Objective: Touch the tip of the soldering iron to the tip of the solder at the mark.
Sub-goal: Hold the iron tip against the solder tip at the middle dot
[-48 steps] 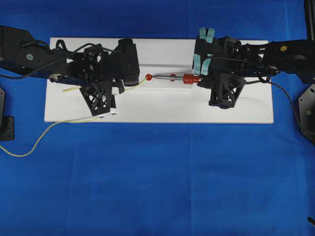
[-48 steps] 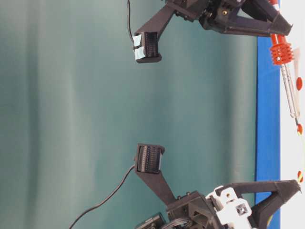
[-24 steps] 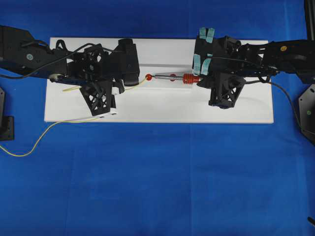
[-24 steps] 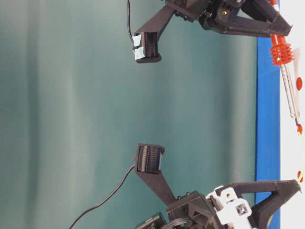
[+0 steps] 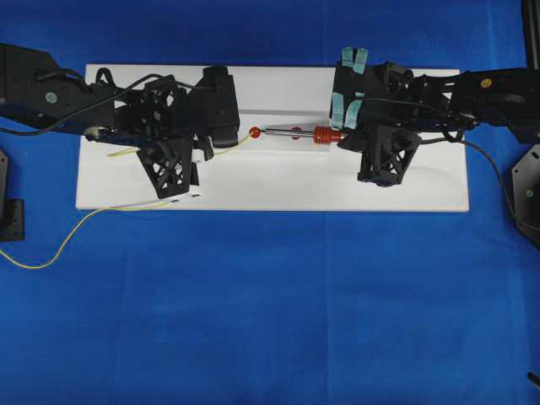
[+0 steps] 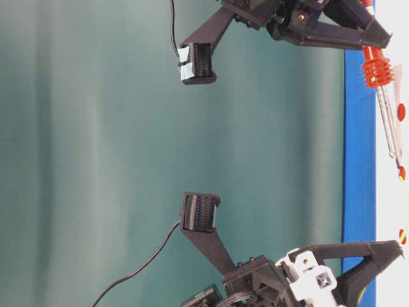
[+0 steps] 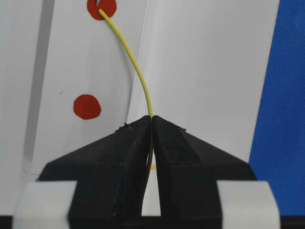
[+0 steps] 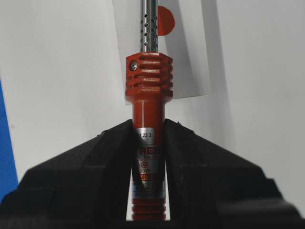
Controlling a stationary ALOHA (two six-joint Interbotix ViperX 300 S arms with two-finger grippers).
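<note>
The left gripper has its fingers pressed together on the solder, which leaves the jaws as a thin yellow wire and curves up to the upper red mark on the white board; its cut end lies on that dot. The right gripper pinches the soldering iron by its red handle, just below the ribbed collar, and the silver shaft points forward over the board toward a second red dot. In the overhead view the iron's dark tip sits just beside the mark at the middle of the board, and the solder comes to the same mark from the left side – the two tips look touching or very nearly so, but from these views I cannot tell it for certain. To do this step well, I think both arms should move very little: the wire is soft and springy, so a push from the iron could bend it away from the mark. It is better to bring the iron along its own axis, slowly, and keep it low over the board – and to keep the grip on the solder firm, so that the free end does not swing.
</note>
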